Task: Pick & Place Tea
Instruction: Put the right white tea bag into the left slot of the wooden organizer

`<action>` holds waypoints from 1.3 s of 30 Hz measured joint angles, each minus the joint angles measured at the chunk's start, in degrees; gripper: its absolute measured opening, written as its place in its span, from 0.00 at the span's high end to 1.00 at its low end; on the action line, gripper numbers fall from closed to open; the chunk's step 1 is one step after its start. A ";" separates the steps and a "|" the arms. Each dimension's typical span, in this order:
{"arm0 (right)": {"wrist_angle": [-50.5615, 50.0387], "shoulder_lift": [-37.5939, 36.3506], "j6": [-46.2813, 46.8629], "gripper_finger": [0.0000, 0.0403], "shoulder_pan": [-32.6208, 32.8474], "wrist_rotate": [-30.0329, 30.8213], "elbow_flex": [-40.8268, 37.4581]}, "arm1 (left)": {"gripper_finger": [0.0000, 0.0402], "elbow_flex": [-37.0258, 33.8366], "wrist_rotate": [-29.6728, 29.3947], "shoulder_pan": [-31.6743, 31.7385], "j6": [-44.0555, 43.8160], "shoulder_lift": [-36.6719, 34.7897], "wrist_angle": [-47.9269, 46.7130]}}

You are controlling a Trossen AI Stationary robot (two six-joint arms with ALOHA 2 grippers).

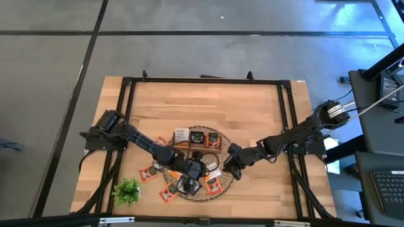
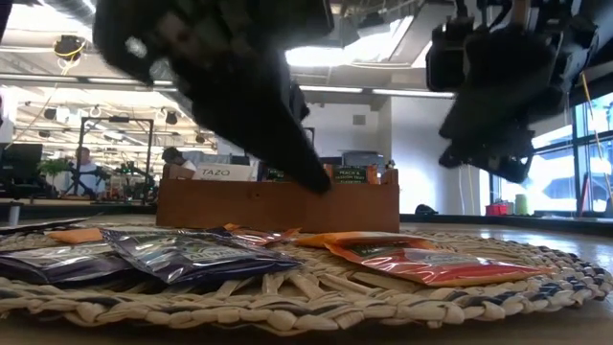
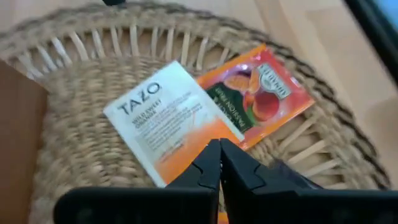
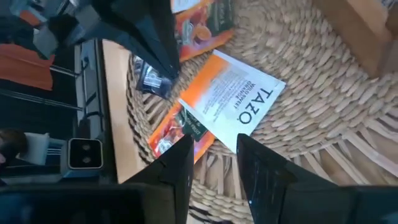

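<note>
Several tea sachets lie flat on the round wicker mat [image 1: 222,189]. A white-and-orange sachet [image 3: 168,118] lies partly over an orange-red one [image 3: 264,93]. My left gripper [image 3: 219,163] is shut with nothing in it. It hangs slanting down just over the white-and-orange sachet [image 4: 233,102], and its tip [image 2: 321,182] stays above the mat. My right gripper [image 4: 214,155] stands open over the mat's right part, above the same sachet, with nothing between its fingers. In the low view it hangs clear of the mat [image 2: 488,153]. Dark sachets [image 2: 182,254] and an orange one [image 2: 421,261] lie at the mat's near side.
The brown wooden tray [image 1: 199,146], with sachets standing in it, sits on the mat's far part [image 2: 278,206]. Two orange sachets [image 1: 149,171] lie on the table left of the mat, next to a green sprig [image 1: 127,190]. A black frame [image 1: 126,85] borders the table.
</note>
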 joint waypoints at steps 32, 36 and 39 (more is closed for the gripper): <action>7.51 9.37 8.55 0.35 -2.50 -1.01 0.02 | 1.00 0.50 1.20 0.94 -3.44 4.70 0.51; 8.53 9.37 9.26 0.36 -3.33 -3.45 0.02 | 1.00 0.46 0.13 0.88 -3.44 4.74 0.52; 10.04 9.37 9.55 0.40 -3.39 -4.46 0.02 | 1.00 0.46 0.02 0.90 -3.42 4.76 0.54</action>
